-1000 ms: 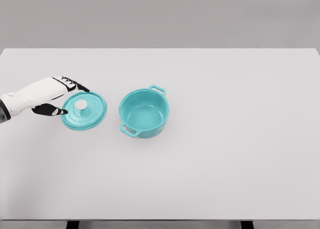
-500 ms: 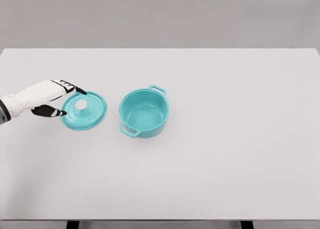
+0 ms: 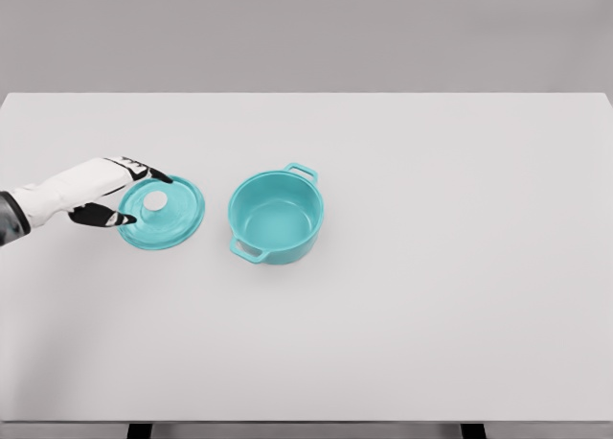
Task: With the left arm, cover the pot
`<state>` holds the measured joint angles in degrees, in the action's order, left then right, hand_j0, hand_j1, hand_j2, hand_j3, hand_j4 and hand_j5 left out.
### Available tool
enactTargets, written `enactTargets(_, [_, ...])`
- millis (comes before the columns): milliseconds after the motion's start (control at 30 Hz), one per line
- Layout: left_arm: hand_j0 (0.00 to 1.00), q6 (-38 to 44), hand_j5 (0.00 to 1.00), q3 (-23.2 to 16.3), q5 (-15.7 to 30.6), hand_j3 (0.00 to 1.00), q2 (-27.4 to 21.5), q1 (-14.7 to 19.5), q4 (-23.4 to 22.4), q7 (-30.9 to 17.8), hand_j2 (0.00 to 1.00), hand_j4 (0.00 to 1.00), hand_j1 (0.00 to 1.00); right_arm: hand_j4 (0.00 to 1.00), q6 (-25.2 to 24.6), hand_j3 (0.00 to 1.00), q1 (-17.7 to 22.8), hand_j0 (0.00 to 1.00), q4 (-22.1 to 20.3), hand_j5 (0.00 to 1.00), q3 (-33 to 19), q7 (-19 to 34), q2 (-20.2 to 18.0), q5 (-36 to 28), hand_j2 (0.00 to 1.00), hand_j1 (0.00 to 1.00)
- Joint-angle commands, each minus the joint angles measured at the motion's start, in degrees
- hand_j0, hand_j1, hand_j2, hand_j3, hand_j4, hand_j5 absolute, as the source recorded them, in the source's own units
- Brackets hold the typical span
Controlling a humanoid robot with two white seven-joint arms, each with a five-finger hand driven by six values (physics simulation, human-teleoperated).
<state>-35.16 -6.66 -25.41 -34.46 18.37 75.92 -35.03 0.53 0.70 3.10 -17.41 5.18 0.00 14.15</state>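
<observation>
The lid (image 3: 162, 213) lies flat on the table (image 3: 402, 324), knob (image 3: 154, 201) up, at the left of the view. The left hand (image 3: 107, 189) is at the lid's left edge, its arm entering from the picture's left. Dark fingertips (image 3: 159, 176) reach over the lid's upper-left rim, and the thumb (image 3: 113, 218) sits at the lower-left rim — the fingers are spread around the edge, but whether they actually grip the lid cannot be told. The knob is clear of the fingers.

The pot (image 3: 276, 215) stands upright just right of the lid, apart from it, open and showing its inside. One handle points to the upper right, the other to the lower left.

Surface: a plain white tabletop, wide, with dark legs showing at the bottom edge. Behind it — a flat grey wall. No readable writing or markings on lid, pot or hand.
</observation>
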Motion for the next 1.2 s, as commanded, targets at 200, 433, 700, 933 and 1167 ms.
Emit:
enactTargets(200, [0.8, 0.16, 0.8, 0.07, 0.36, 0.8, 1.06, 0.0, -1.21, 0.03, 0.8, 0.8, 0.8, 1.0, 0.0, 1.0, 0.0, 1.0, -0.03, 1.0, 0.0, 0.01, 0.0, 0.01, 1.0, 1.0])
enactTargets(433, [0.77, 0.16, 0.77, -0.02, 0.09, 0.77, 1.85, 0.53, -2.0, 0.03, 0.77, 0.77, 0.77, 1.0, 0.0, 1.0, 0.0, 1.0, 0.06, 1.0, 0.0, 0.01, 0.0, 0.01, 1.0, 1.0])
enactTargets(700, [0.76, 0.16, 0.76, -0.11, -0.17, 0.76, 2.29, 0.62, -2.7, 0.03, 0.76, 0.76, 0.76, 1.0, 0.0, 1.0, 0.0, 1.0, 0.06, 1.0, 0.0, 0.01, 0.0, 0.01, 1.0, 1.0])
enactTargets(933, [0.73, 0.16, 0.73, -0.55, -0.17, 0.73, 2.73, 1.23, -3.32, 0.03, 0.73, 0.73, 0.73, 1.0, 0.0, 1.0, 0.0, 1.0, 0.06, 1.0, 0.0, 0.01, 0.0, 0.01, 1.0, 1.0])
enactTargets(1167, [0.7, 0.16, 0.7, -1.34, -0.17, 0.7, 2.73, 2.02, -4.9, 0.03, 0.7, 0.7, 0.7, 1.0, 0.0, 1.0, 0.0, 1.0, 0.06, 1.0, 0.0, 0.01, 0.0, 0.01, 1.0, 1.0])
